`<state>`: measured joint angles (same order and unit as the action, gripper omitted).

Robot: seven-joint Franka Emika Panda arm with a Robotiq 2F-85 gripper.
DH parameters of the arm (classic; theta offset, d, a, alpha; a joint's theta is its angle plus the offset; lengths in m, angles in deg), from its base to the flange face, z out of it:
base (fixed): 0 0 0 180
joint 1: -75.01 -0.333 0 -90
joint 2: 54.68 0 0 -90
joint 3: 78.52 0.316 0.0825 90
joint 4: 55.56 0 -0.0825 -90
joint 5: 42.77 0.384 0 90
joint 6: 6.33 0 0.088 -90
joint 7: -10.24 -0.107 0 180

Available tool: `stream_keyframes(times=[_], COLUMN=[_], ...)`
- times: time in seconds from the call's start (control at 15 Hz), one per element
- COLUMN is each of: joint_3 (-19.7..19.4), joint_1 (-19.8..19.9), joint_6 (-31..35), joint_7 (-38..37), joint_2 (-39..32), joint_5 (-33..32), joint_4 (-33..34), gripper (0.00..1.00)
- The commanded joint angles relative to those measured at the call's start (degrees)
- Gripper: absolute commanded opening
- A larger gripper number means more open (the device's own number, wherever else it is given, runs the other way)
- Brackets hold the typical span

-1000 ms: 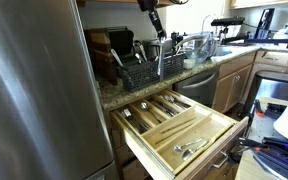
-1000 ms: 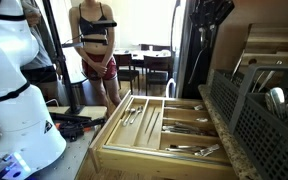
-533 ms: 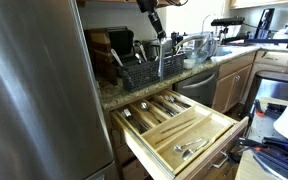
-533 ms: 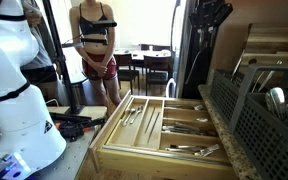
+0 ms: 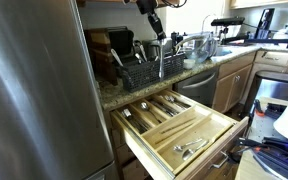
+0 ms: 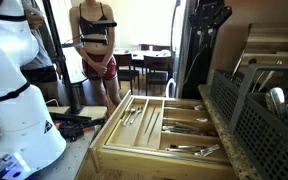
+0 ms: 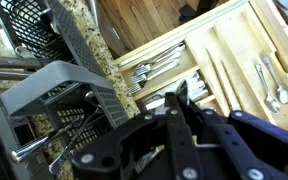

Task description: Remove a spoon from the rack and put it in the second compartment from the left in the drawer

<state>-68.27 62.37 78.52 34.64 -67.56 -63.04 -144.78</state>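
Across the last second nothing visible changes: in both exterior views every object stays in its place, and the arm remains at the same point above the counter. For the task this means a pause, not progress. I judge the grasp to be made and the lift already done.

The gripper stands over the black wire-grid dish rack on the speckled stone counter. Its jaws are clenched. Directly under them a thin pale metal spoon seems to hang upright, with its lower end free outside the rack. The piece is very small here, so I say this with some doubt. In the wrist view the dark fingers are pressed together, but they hide what is between them.

The wide pale wooden drawer is pulled fully out below the counter, and its long slots already contain cutlery. I take the second compartment to be the narrow slot just beside the outermost one on the refrigerator side, and it is well below the gripper. In an exterior view the rack sits on the counter just above the open drawer.

The next move probably carries the spoon to the drawer and lowers it.
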Motion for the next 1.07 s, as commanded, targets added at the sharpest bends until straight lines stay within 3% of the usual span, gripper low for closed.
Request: stream_keyframes(times=[0.0, 1.0], joint_3=[0.59, 1.41], joint_1=[0.65, 0.49], joint_6=[-0.64, -0.8], joint_7=[2.07, 5.91], joint_2=[-0.42, -3.81], joint_5=[1.14, 1.52], joint_4=[0.75, 2.86], gripper=[0.06, 0.05])
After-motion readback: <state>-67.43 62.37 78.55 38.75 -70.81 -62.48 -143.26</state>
